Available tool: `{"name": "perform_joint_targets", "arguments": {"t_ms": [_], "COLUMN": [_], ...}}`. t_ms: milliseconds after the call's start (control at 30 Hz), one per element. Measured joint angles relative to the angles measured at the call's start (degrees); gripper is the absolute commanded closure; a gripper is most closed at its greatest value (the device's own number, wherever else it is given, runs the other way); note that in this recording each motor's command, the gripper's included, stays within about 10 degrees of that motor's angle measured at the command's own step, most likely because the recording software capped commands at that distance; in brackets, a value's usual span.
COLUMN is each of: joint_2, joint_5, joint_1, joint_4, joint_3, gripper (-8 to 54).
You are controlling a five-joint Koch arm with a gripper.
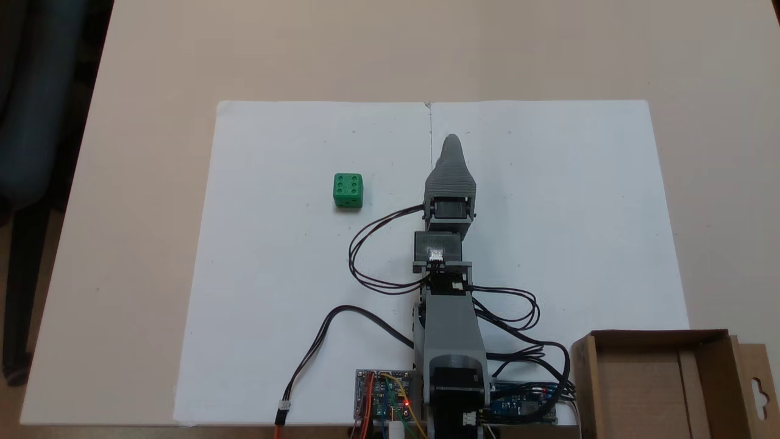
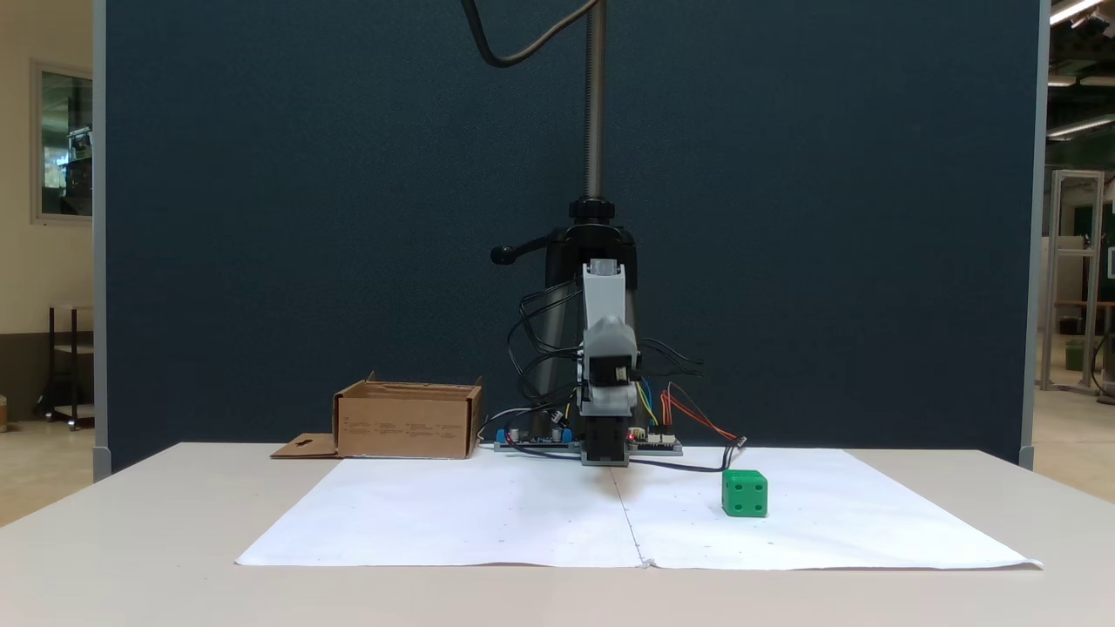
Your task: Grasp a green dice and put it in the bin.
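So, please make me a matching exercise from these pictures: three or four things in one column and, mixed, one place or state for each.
Things:
1. green dice
2. bin
3. gripper
4. circuit board

Places, as seen in the fixed view from above:
A. at the arm's base, a red light on
B. bottom right corner, off the paper
C. on the paper, left of the arm
D. over the paper's centre seam

Pairs: 1-C, 2-B, 3-D, 4-A

Small bright green plastic dice (image 1: 348, 191): uniform green, pips in the same green. Shallow cardboard bin (image 1: 661, 384): plain brown. Paper sheets (image 1: 292, 292): white. Counter (image 1: 152, 183): beige. Arm: grey with black cables. Rear partition (image 2: 305, 218): dark blue.
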Motion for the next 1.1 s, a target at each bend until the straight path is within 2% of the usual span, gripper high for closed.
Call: {"name": "perform_joint_targets", "arguments": {"t_ms": [300, 367, 633, 733, 867, 1100], "joint_2": [0.0, -0.1, -3.5, -5.8, -6.5, -6.5], "joint_5": [0.0, 0.0, 0.0, -0.4, -1.2, -1.1], "joint_1": [-0.1, -0.1, -0.1, -0.1, -0.1, -1.1], "joint_4": [28.4, 30.6, 30.6, 32.4, 46.3, 72.2], "joint_3": [-12.0, -12.8, -14.9, -17.0, -25.4, -40.6], "gripper": [4.4, 5.9, 5.5, 3.1, 0.6, 0.4]}}
